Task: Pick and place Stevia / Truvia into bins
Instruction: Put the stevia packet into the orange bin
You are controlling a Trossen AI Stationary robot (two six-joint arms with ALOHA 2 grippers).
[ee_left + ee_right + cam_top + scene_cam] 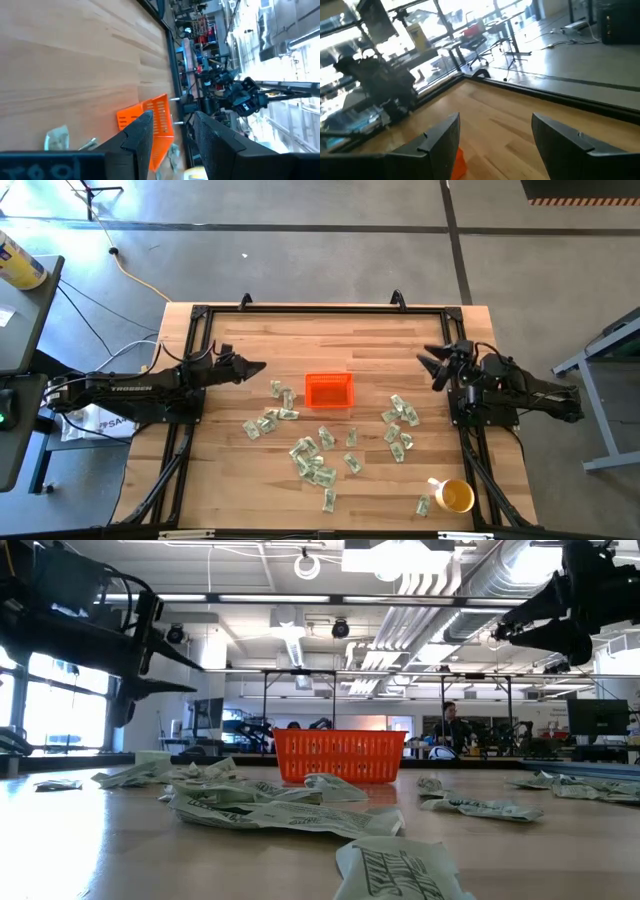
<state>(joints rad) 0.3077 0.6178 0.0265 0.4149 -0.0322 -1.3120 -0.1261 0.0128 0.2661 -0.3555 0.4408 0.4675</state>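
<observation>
Several green-and-white Stevia packets lie flat and scattered on the wooden table, in front of and on both sides of the orange bin, which stands at mid-table. The low view shows the packets before the bin. My left gripper hovers open above the table, left of the bin, pointing right; its wrist view shows the bin beyond its fingers. My right gripper hovers open to the bin's right, pointing left. Neither holds anything.
A yellow mug stands near the table's near right corner with a packet beside it. A black frame runs along the table's far and side edges. The far half of the table shows bare wood.
</observation>
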